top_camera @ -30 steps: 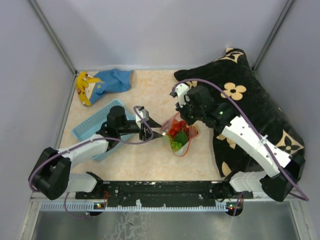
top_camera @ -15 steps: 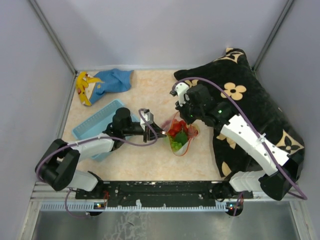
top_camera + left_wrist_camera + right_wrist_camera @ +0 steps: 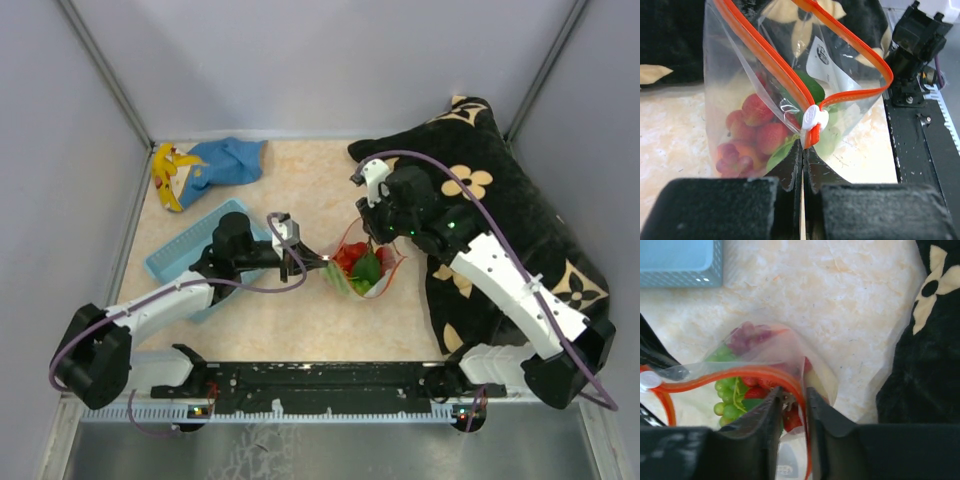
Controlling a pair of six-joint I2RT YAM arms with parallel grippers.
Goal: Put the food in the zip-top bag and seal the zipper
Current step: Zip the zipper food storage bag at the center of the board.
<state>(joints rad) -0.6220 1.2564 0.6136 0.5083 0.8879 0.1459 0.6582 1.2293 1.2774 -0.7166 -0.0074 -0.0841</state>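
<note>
The clear zip-top bag (image 3: 364, 270) stands on the table between both arms, its mouth gaping. Inside lies the food: strawberries (image 3: 759, 125), green grapes (image 3: 728, 406) and dark red grapes (image 3: 745, 337). The zipper (image 3: 765, 55) runs as an orange strip round the mouth, with a white end piece (image 3: 814, 116). My left gripper (image 3: 803, 150) is shut on the orange end of the strip just below that piece, and it sits at the bag's left corner (image 3: 318, 262). My right gripper (image 3: 792, 400) hangs over the bag's far rim, jaws apart with the orange strip between them.
A light-blue basket (image 3: 190, 255) lies under the left arm. A black flowered cushion (image 3: 510, 220) fills the right side, close to the bag. A blue cloth (image 3: 228, 160) with a yellow print lies at the back left corner.
My left gripper has closed on the zipper's end. My right gripper's jaws have parted from shut around the bag's rim. The bag's mouth has spread wider to the right.
</note>
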